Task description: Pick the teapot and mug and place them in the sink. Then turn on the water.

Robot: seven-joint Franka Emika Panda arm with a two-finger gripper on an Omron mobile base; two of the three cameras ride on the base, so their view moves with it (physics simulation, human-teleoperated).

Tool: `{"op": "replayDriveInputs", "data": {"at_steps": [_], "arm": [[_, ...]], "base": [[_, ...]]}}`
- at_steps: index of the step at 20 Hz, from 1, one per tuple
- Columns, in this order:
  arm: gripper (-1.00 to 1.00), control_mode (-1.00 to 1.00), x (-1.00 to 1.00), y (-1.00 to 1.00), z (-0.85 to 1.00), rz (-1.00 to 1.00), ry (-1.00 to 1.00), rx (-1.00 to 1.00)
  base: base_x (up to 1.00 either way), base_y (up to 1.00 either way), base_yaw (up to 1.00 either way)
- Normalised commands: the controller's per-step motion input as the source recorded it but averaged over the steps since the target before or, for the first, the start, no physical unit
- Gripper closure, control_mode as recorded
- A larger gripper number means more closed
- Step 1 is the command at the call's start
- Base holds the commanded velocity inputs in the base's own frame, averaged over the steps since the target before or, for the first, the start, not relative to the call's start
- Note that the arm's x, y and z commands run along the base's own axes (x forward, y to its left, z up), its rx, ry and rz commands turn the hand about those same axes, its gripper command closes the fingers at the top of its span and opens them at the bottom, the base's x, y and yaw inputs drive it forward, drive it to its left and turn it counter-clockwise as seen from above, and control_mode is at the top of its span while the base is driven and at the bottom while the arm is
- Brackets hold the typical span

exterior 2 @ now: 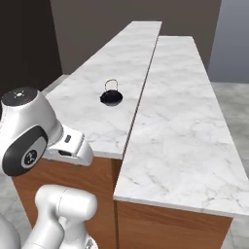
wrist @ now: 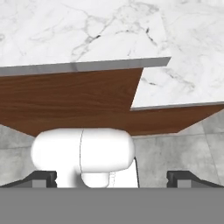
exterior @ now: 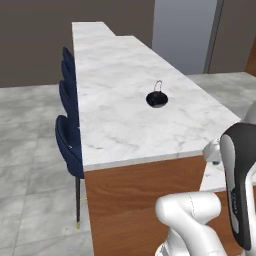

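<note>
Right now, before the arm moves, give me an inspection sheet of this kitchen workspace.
Surface: white marble counter, two slabs side by side on brown wood panels.
Job's things: teapot, small, dark, with a thin loop handle, standing upright alone on the counter.
Clutter: nothing seen.
End effector: end effector open, fingertips wide apart, holding nothing, facing the counter's end, well short of the teapot.
Cables: nothing seen.
Surroundings: blue chairs in a row along the counter's left side; grey tiled floor; dark walls.
</note>
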Motion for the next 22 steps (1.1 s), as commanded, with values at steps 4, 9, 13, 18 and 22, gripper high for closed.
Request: {"op": "replayDriveInputs", "data": {"at_steps": [4,9,13,18,22], "arm": [[-1.00,1.00,0.00,0.00,0.00,0.00,0.00,0.00],[-1.00,1.00,0.00,0.00,0.00,0.00,0.00,0.00],[-1.00,1.00,0.00,0.00,0.00,0.00,0.00,0.00],[-1.00,1.00,0.00,0.00,0.00,0.00,0.00,0.00],[-1.00,-1.00,0.20,0.00,0.00,0.00,0.00,0.00]], "base": [[0.42,-0.03,-0.15],[0.25,-0.12,-0.03],[0.47,0.00,-0.03],[0.44,0.00,-0.01],[0.49,0.00,-0.02]]}}
